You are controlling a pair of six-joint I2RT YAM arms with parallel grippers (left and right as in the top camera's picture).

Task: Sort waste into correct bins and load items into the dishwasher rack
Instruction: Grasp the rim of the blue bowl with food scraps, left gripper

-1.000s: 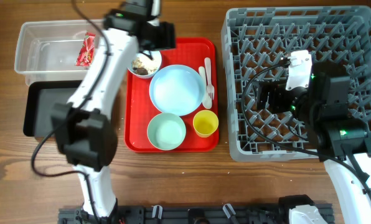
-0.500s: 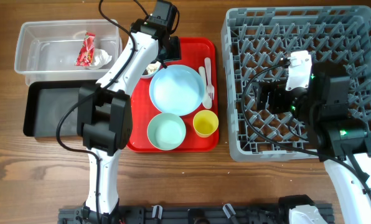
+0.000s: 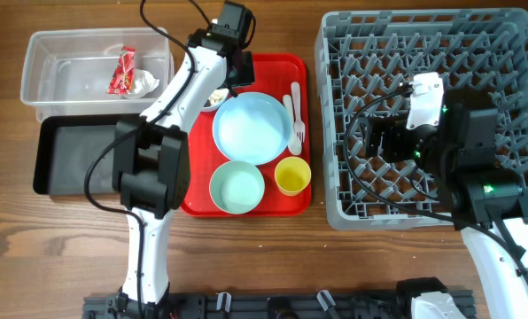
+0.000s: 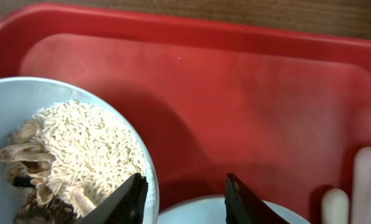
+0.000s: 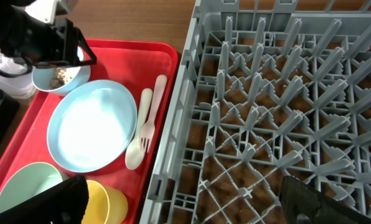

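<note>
The small pale blue bowl (image 4: 61, 149) sat at the far left corner of the red serving tray (image 3: 273, 66), and only the left wrist view showed its contents up close: a heap of white rice (image 4: 92, 146) with brown scraps (image 4: 30, 168) along its left side. From overhead the left arm covered most of that bowl.

The overhead view alone took in the whole of the bins. The clear tub (image 3: 69, 53) lay left of the red tray and held the red snack wrapper (image 3: 122, 71) and the crumpled tissue (image 3: 144, 82); the black tray (image 3: 65, 155) lay just in front of the tub.

On the red tray, the pale blue plate (image 3: 252, 127) sat just beside the small bowl, the mint green bowl (image 3: 236, 187) and the yellow cup (image 3: 292, 175) at the near edge, the white fork (image 5: 146, 127) and spoon (image 5: 153, 102) along the right edge. The grey dishwasher rack (image 3: 494, 35) stood right of the tray.

The left gripper (image 4: 184, 199) had its jaws partly drawn in, one finger (image 4: 126, 202) touching the small bowl's right rim, the other out over the red tray; whether it gripped the rim I could not tell.

The right gripper (image 5: 185, 202) hung over the rack's left edge, jaws spread wide and holding nothing.
</note>
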